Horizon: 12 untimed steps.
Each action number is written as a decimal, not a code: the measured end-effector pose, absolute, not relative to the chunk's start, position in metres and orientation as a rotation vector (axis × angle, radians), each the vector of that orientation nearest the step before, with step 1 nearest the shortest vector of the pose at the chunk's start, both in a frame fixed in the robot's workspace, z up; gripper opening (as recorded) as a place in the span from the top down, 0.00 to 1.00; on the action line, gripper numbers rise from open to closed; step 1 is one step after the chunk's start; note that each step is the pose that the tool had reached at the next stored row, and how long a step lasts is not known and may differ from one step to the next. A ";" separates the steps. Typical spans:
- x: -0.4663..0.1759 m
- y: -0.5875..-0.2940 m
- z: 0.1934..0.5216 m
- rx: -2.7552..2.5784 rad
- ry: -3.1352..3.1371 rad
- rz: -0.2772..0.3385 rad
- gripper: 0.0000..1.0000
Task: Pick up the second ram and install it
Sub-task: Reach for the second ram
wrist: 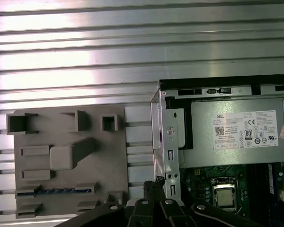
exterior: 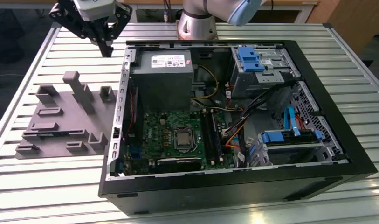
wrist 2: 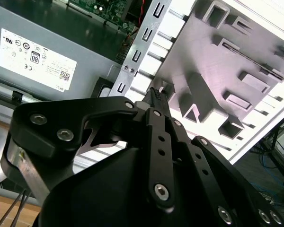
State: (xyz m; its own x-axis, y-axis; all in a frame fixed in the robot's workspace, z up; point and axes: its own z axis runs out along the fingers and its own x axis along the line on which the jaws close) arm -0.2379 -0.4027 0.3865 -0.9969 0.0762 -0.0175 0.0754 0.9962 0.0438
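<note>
Currently the hand (exterior: 106,49) hangs above the slatted metal bench (exterior: 34,70), just off the far corner of the open computer case (exterior: 239,186) on the exterior view's left. Its black fingers are drawn together to a single tip with nothing between them. In both wrist views that tip points down at the strip of bench between the case's metal edge and the grey holder plate (exterior: 58,121). The second ram (wrist: 52,191) lies in a long slot of that plate. It is a thin blue stick set on edge, on the side of the plate away from the hand and well apart from the fingertips. A tall grey block (exterior: 83,95) stands up from the middle of the plate, and smaller open pockets sit around it. Inside the case, the grey power supply (exterior: 161,79) with its white label lies at the far end. The green motherboard (exterior: 158,126) lies below it, carrying the square processor socket (exterior: 183,139). Long black slot rails (exterior: 209,135) run beside the socket. Whether a stick already sits in them cannot be told. Chunky blue drive clips (exterior: 248,58) sit on the drive cage toward the exterior view's right. The arm's base (exterior: 198,23) stands on the bench just behind the case.
</note>
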 end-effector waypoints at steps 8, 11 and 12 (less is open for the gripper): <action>-0.240 -0.403 0.386 0.119 3.119 0.067 0.89; -0.241 -0.403 0.386 0.118 3.119 0.067 0.89; -0.241 -0.403 0.386 0.118 3.119 0.067 0.89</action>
State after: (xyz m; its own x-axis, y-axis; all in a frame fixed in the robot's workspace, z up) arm -0.2411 -0.4027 0.3864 -0.9969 0.0762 -0.0175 0.0754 0.9962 0.0438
